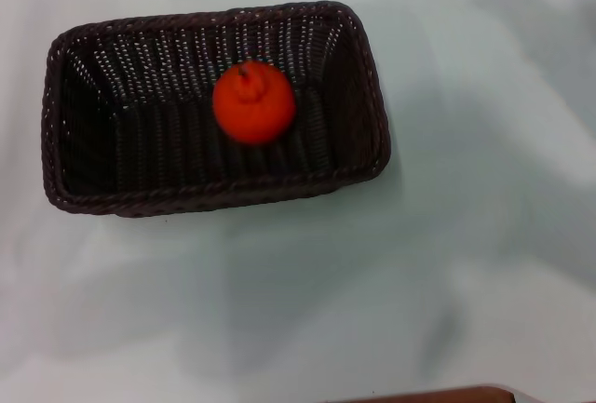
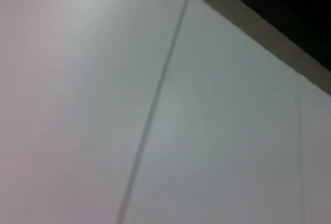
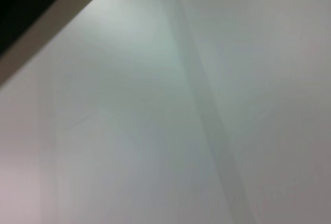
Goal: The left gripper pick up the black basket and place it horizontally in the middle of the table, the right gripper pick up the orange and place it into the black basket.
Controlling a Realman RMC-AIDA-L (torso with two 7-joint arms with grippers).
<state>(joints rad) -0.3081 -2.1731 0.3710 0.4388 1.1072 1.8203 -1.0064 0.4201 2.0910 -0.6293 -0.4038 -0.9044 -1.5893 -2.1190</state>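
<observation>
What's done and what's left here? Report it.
Both steps look done: the black basket lies lengthwise on the white table, somewhat toward the robot's left, and the orange sits inside it. Neither gripper is in view, so nothing is in hand. Nothing visible remains.

The place reads as a bare test bench or lab setup more than a home: a plain white tabletop (image 1: 484,263) fills the head view, holding only a dark woven basket (image 1: 65,180) with one orange (image 1: 253,102) inside. Both wrist views show only blank white surface with a dark edge.
</observation>
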